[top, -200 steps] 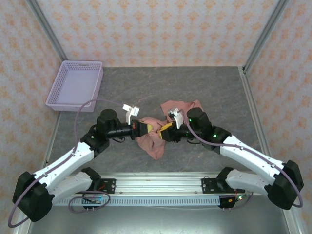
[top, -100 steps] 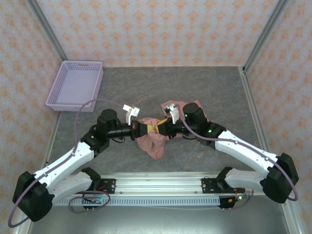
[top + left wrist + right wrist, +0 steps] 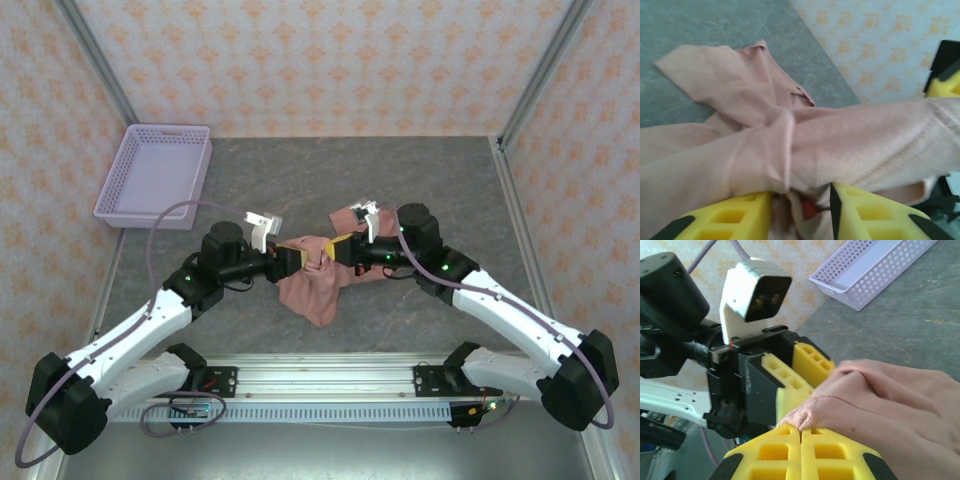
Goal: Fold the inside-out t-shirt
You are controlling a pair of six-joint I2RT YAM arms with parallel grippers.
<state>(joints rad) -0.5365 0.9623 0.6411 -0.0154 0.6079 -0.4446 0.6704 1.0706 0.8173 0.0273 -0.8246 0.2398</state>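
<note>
Inside-out t-shirt (image 3: 312,290) bunched at centre of top view, on table (image 3: 400,170). Right gripper (image 3: 800,432) clenched on cloth fold. Left gripper (image 3: 801,200) parted, cloth loose between. Likely soft, light, limp; best grabbed at hem or shoulder seams.

arms (image 3: 130,335): white shells, black joints | cable (image 3: 180,204): lilac | tool fingers (image 3: 830,440): yellow, black bases

Both arms reach inward and meet mid-table; left gripper (image 3: 298,259) jaws parted, right gripper (image 3: 341,247) pinched closed.
</note>
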